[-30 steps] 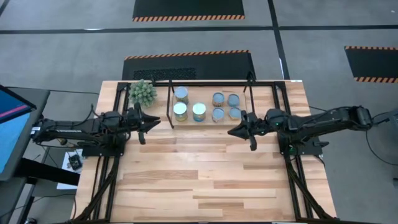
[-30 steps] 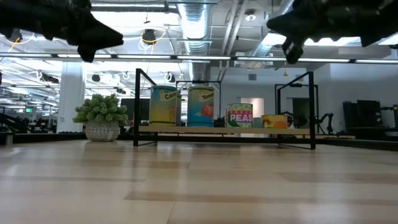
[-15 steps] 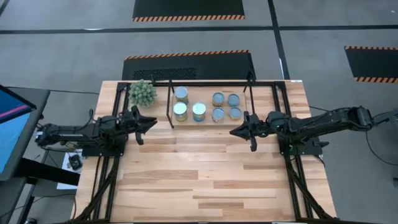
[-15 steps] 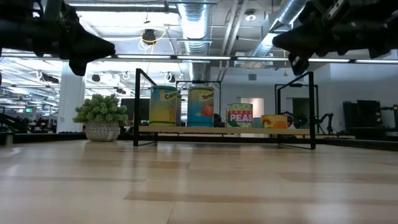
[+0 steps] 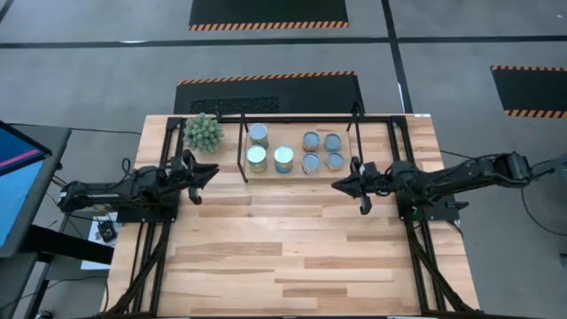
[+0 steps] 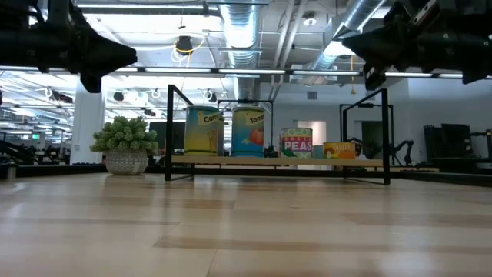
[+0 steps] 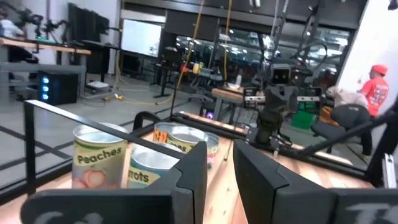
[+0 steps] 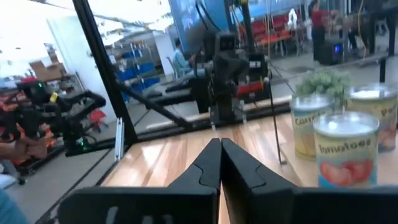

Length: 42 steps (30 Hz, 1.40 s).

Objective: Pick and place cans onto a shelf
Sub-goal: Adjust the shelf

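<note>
Seven cans (image 5: 283, 159) stand upright on the light wood board of the low black shelf (image 5: 283, 136) at the table's far middle; the low view shows their labels (image 6: 248, 131). My left gripper (image 5: 213, 168) hangs above the table left of the shelf, its fingers a narrow gap apart (image 7: 219, 168) and empty. My right gripper (image 5: 336, 184) hangs above the table just off the shelf's near right corner, shut and empty (image 8: 221, 152). Both point toward the table's middle, well above the wood.
A spiky green potted plant (image 5: 203, 132) stands at the far left beside the shelf. A black frame (image 5: 390, 118) edges the table. The near half of the wooden table top (image 5: 283, 257) is bare wood. People show in the room beyond.
Both arms have drawn back from the table's middle: my left gripper toward the left edge, my right gripper toward the right edge. The cans and the shelf have not moved.
</note>
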Available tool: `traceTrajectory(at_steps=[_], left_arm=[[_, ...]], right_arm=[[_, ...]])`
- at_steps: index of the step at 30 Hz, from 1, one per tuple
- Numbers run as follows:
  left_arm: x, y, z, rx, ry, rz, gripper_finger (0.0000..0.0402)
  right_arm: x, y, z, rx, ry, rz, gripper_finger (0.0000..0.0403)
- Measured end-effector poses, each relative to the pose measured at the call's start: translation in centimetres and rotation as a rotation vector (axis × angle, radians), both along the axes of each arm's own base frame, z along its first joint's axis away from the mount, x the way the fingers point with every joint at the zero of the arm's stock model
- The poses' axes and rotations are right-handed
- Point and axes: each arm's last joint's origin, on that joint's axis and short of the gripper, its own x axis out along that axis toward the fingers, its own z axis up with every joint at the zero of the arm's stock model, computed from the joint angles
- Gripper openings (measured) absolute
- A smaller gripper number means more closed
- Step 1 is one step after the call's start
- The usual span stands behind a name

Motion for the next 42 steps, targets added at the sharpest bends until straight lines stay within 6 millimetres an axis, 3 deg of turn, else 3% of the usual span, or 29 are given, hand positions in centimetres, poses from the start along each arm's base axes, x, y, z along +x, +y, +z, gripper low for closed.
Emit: traceTrajectory(at_steps=[4,10,14,25,36,42], left_arm=[[-0.2,0.0,0.2,-0.031,-0.031,0.015,0.0068],[-0.2,0.0,0.1,-0.022,-0.027,0.017,0.0068],[-0.2,0.0,0.1,-0.023,-0.028,0.017,0.0068],[-0.2,0.0,0.2,-0.034,-0.032,0.016,0.0068],[-0.4,0.0,1.3,-0.123,-0.179,-0.004,0.0068],[-0.4,0.0,2.6,-0.109,-0.173,-0.004,0.0068]], right_arm=[[-0.2,-0.1,1.1,-0.049,-0.111,-0.013,0.0033],[-0.6,-0.2,0.6,-0.023,-0.025,-0.013,0.0032],[-1.2,-0.4,1.2,-0.042,-0.061,-0.036,0.0031],[-3.5,-3.2,1.8,0.051,-0.048,-0.224,0.0033],[-4.8,-3.6,4.8,0.01,-0.366,-0.268,0.0034],[-5.3,-2.9,6.2,-0.094,-0.477,-0.123,0.0034]])
